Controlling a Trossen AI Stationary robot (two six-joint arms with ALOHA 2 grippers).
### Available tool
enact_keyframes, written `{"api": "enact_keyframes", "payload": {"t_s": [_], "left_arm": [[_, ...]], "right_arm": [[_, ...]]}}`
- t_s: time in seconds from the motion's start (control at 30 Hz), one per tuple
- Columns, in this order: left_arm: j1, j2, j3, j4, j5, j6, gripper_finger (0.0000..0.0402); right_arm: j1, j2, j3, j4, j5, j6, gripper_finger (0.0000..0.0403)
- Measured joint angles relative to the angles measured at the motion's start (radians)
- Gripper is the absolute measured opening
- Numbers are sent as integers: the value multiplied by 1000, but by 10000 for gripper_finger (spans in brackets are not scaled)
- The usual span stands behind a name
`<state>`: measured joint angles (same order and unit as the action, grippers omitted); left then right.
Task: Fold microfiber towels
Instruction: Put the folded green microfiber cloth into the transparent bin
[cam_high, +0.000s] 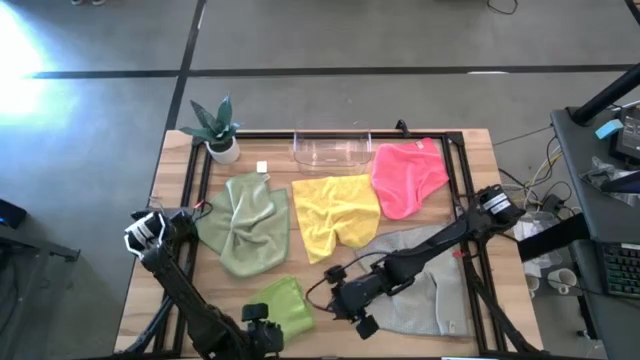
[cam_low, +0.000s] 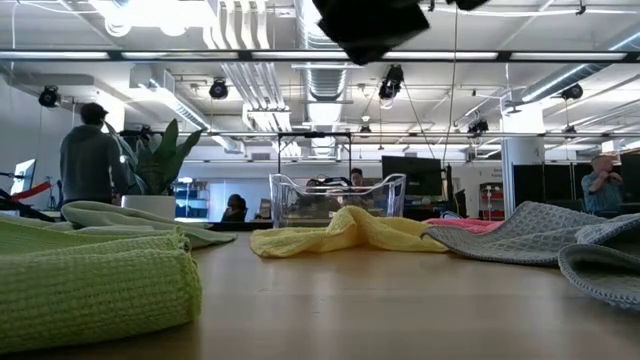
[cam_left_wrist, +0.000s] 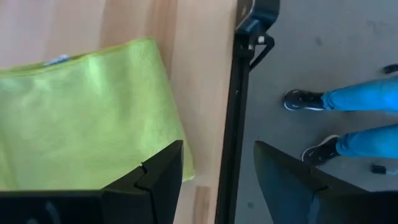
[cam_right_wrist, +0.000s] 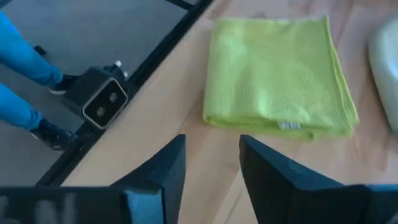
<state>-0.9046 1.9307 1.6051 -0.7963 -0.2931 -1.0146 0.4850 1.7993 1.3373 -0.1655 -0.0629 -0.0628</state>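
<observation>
High view shows your lime green towel (cam_high: 283, 302) folded, lying between the open, empty left hand (cam_high: 262, 335) and the open, empty right hand (cam_high: 358, 317). Beyond them on the tabletop (cam_high: 175, 215), sage green towel (cam_high: 246, 222), yellow towel (cam_high: 335, 212), pink towel (cam_high: 406, 176) and grey towel (cam_high: 425, 285) look unfolded to me.

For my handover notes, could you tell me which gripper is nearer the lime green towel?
Left. The left gripper sits at the lime green towel near edge; the right gripper hangs open beside it, apart.

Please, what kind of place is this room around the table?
Probably an open office or lab used as a robot workspace: exposed ceiling ducts and lights, monitors and people behind the table, and cables on the concrete floor.
</observation>
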Motion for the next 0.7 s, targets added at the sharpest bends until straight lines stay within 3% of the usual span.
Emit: {"api": "enact_keyframes", "payload": {"t_s": [0.5, 0.7], "left_arm": [[-15, 135, 2, 2, 13, -53, 180], [-15, 161, 2, -10, 4, -54, 180]], "right_arm": [[2, 203, 172, -18, -26, -70, 137], [2, 259, 232, -18, -46, -71, 152]]}}
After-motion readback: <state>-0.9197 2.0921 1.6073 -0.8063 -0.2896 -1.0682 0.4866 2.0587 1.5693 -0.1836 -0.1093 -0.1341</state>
